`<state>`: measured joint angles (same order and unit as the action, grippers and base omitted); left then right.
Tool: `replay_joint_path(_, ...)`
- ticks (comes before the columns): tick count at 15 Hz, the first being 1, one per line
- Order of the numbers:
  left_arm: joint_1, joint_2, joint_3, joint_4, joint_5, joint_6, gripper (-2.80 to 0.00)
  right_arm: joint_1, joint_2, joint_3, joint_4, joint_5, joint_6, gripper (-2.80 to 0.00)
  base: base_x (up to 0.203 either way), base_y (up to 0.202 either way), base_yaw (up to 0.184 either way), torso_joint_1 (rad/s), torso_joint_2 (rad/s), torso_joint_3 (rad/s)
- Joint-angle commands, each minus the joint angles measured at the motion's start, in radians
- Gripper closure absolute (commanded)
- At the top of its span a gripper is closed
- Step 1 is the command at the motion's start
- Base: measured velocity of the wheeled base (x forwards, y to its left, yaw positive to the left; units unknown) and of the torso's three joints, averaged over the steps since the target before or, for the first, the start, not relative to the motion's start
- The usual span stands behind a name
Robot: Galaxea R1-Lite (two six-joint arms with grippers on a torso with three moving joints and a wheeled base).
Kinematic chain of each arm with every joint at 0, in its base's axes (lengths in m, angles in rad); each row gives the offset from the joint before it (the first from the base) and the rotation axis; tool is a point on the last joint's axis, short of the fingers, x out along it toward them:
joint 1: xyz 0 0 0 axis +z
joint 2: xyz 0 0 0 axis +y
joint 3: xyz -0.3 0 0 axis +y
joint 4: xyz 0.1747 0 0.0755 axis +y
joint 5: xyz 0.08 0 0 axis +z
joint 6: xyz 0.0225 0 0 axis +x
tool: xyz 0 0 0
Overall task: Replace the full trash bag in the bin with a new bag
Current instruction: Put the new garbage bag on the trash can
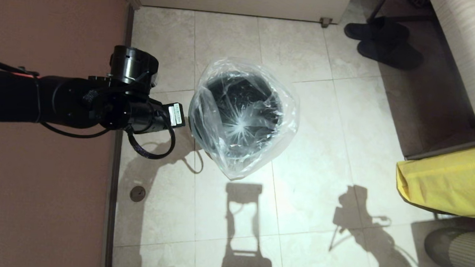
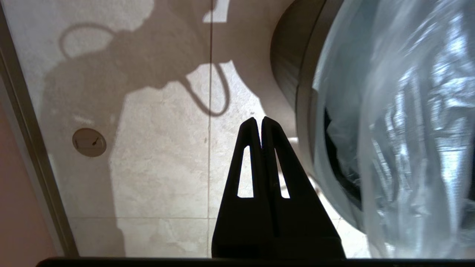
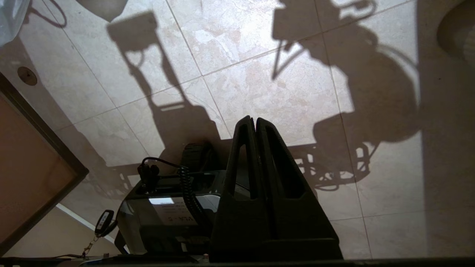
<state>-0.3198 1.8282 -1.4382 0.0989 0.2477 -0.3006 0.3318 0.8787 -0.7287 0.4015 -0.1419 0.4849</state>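
The bin (image 1: 239, 93) stands on the tiled floor in the middle of the head view, its black inside showing through the new bag (image 1: 224, 159). The clear crinkly bag lies loosely over the bin's mouth, its star-gathered seal over the middle and its folds billowing past the rim on the near side. My left gripper (image 2: 259, 120) is shut and empty, hanging over the floor just beside the bin's grey rim (image 2: 305, 111) and clear of the bag (image 2: 408, 129). My right gripper (image 3: 253, 119) is shut and empty, low over my own base (image 3: 167, 215).
A wall runs along the left, close behind my left arm (image 1: 101, 102). A floor drain (image 1: 137, 193) sits by the wall. An opaque yellow sack (image 1: 450, 185) lies at the right, dark slippers (image 1: 384, 41) at the back right, and a striped object (image 1: 467, 251) at the near right.
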Motion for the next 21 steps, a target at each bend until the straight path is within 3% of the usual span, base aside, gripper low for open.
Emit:
replay_joint_path(1, -0.005, -0.028, -0.009, 0.001, 0.000, -0.004, 0.00, 0.000, -0.001, 0.000, 0.005, -0.001, 0.003, 0.00, 0.000, 0.000, 0.000, 0.000, 0.00, 0.000)
replay_joint_path(7, -0.079, 0.031, -0.118, 0.002, 0.003, 0.000, 0.00, 0.001, 0.005, 0.017, 0.002, -0.001, 0.003, 0.00, 0.000, 0.000, 0.000, 0.000, 0.00, 0.000)
replay_joint_path(8, -0.090, 0.048, -0.141, 0.002, 0.005, 0.001, -2.80, 0.001, 0.006, 0.020, 0.003, -0.001, 0.003, 0.00, 0.000, 0.000, 0.000, 0.000, 0.00, 0.000)
replay_joint_path(19, -0.101, 0.151, -0.218, -0.001, 0.002, 0.003, -2.80, 0.000, 0.039, 0.028, -0.001, 0.001, 0.003, 0.00, 0.000, 0.000, 0.000, 0.000, 0.00, 0.000)
replay_joint_path(20, -0.101, 0.156, -0.226, 0.000, 0.002, 0.003, 0.00, 0.000, 0.039, 0.028, -0.001, 0.001, 0.003, 0.00, 0.000, 0.000, 0.000, 0.000, 0.00, 0.000)
replay_joint_path(21, -0.101, 0.165, -0.234, -0.001, 0.002, 0.003, 0.00, 0.000, 0.043, 0.028, -0.001, 0.001, 0.003, 0.00, 0.000, 0.000, 0.000, 0.000, 0.00, 0.000)
